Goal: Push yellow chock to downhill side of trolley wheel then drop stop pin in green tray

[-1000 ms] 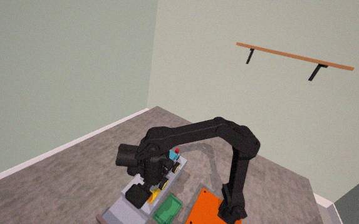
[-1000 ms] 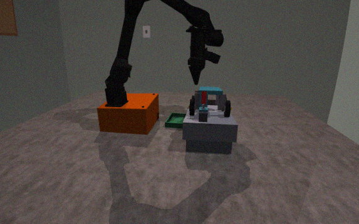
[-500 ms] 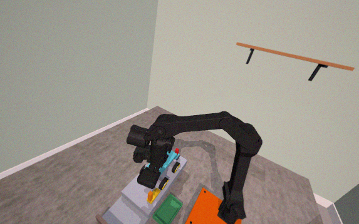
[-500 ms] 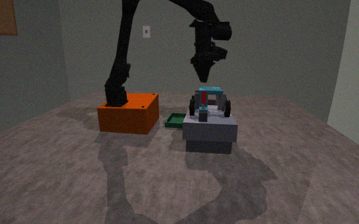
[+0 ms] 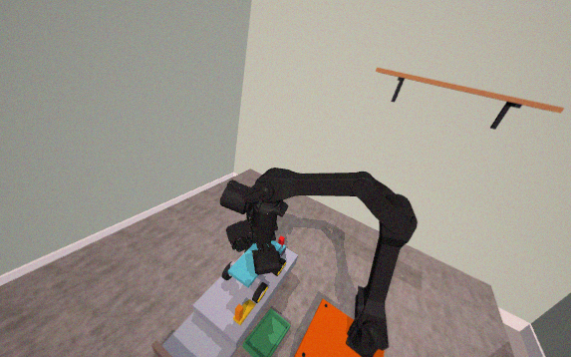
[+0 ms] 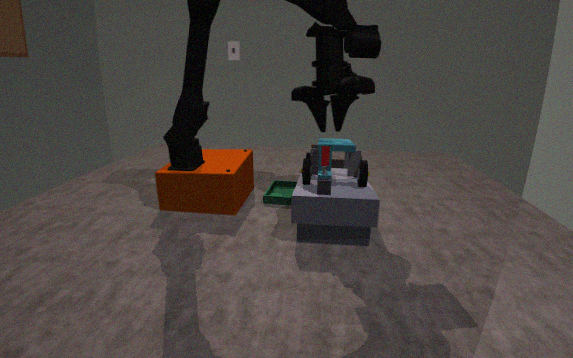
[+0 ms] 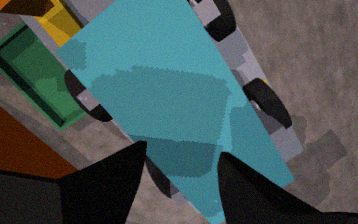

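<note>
The blue trolley (image 5: 243,269) (image 6: 337,142) (image 7: 155,95) stands on the grey ramp (image 5: 214,305) (image 6: 335,211). The red-headed stop pin (image 5: 281,240) (image 6: 325,156) is upright in its holder at the trolley's uphill end. The yellow chock (image 5: 246,310) (image 7: 62,25) with its orange handle lies on the ramp just downhill of the near-side lower wheel (image 5: 259,292) (image 7: 86,97); I cannot tell whether they touch. The green tray (image 5: 268,331) (image 6: 280,192) (image 7: 40,82) beside the ramp is empty. My gripper (image 6: 331,131) (image 7: 182,154) is partly open and empty, pointing down above the trolley's top.
The orange base block (image 5: 322,331) (image 6: 198,194) (image 7: 20,140) carries the arm and stands on the tray's side of the ramp. A wooden shelf (image 5: 466,90) is on the wall, far from the gripper. The trolley's top lies directly under the fingers.
</note>
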Motion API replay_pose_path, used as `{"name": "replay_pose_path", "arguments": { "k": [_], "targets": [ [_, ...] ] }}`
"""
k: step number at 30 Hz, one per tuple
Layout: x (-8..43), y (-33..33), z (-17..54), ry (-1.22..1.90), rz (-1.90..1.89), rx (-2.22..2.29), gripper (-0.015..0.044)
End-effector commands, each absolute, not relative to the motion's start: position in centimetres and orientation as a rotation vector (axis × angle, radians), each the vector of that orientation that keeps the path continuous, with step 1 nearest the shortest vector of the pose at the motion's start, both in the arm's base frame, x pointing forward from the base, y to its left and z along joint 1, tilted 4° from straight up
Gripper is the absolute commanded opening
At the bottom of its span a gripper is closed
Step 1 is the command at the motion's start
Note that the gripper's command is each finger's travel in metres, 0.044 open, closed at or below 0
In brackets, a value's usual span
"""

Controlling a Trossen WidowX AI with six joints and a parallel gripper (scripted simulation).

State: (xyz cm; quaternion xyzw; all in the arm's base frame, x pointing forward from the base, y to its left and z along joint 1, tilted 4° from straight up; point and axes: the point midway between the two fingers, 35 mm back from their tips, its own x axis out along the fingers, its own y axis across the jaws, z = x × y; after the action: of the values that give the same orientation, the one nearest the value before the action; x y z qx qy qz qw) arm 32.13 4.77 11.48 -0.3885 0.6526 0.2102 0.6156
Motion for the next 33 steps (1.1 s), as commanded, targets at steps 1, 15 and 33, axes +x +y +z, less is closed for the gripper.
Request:
{"name": "replay_pose_path", "arguments": {
  "k": [1, 15, 33],
  "targets": [
    [32.4, 3.0, 12.1, 1.492, 0.581, -1.026, 0.0190],
    [32.2, -3.3, 13.6, 1.447, 0.975, -1.463, 0.0190],
    [32.1, -4.8, 13.0, 1.434, 1.051, -1.534, 0.0190]
  ]
}}
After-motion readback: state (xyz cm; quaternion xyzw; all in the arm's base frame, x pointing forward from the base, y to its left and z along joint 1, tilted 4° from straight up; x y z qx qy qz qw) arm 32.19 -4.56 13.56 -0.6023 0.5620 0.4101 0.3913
